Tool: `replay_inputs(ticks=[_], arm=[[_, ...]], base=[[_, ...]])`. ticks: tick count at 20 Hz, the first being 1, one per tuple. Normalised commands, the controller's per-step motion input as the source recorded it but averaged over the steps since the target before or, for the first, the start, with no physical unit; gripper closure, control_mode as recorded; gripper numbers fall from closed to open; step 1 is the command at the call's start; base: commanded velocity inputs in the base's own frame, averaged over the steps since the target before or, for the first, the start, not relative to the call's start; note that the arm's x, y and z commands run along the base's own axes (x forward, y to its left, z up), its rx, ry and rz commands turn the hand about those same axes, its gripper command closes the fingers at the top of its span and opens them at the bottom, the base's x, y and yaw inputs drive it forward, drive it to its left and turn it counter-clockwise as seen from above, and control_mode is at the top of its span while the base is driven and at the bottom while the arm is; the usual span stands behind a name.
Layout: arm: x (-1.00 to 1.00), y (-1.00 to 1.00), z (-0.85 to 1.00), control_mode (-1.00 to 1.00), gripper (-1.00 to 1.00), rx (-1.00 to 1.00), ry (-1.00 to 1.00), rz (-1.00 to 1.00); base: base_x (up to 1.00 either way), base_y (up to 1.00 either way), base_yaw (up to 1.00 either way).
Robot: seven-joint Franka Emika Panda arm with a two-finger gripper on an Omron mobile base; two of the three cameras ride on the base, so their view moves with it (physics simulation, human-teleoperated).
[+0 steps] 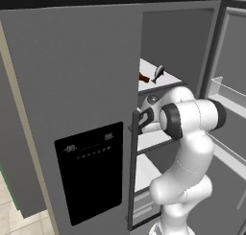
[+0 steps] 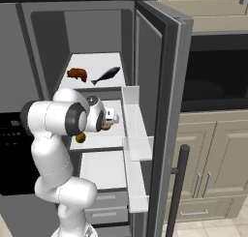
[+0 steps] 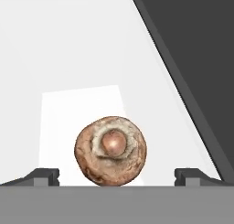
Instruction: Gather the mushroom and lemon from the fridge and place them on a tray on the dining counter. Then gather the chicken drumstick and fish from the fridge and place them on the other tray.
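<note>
A brown mushroom (image 3: 111, 150) lies on the white middle fridge shelf (image 3: 77, 58), stem side facing the hand camera. My gripper (image 3: 118, 175) is open, its two dark tips level with the mushroom's near side, one on each side and apart from it. From the right base view the gripper (image 2: 114, 118) reaches into the middle shelf. A yellowish lemon (image 2: 80, 138) peeks out under my arm on the same shelf. On the shelf above lie the brown chicken drumstick (image 2: 77, 74) and the dark fish (image 2: 105, 76); both also show as the drumstick (image 1: 143, 77) and fish (image 1: 158, 72). The trays and the dining counter are out of view.
The fridge's right door (image 2: 162, 110) stands open with clear door bins (image 2: 133, 134) close to my hand. The left door (image 1: 72, 109) is shut, with a black display panel (image 1: 91, 169). Drawers (image 2: 104, 202) sit below the shelves. Beige cabinets (image 2: 213, 158) stand to the right.
</note>
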Motion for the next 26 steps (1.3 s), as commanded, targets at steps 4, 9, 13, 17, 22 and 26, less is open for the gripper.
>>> replay_inputs(ticks=[4,9,13,17,22,26], arm=[[0.29,0.03,-0.13,-1.0,-1.0,0.0,0.02,0.0],[0.09,0.02,-0.28,-1.0,-1.0,0.0,0.01,0.0],[0.03,0.0,-0.3,-1.0,-1.0,0.0,0.0,0.0],[0.09,0.0,-0.15,-1.0,-1.0,0.0,0.0,0.0],[0.13,0.0,-0.12,-1.0,-1.0,0.0,0.0,0.0],[0.12,0.03,-0.12,-1.0,1.0,0.0,0.0,0.0]], base=[[0.0,0.0,0.0],[0.0,0.0,0.0],[0.0,0.0,0.0],[0.0,0.0,0.0],[0.0,0.0,0.0],[0.0,0.0,0.0]])
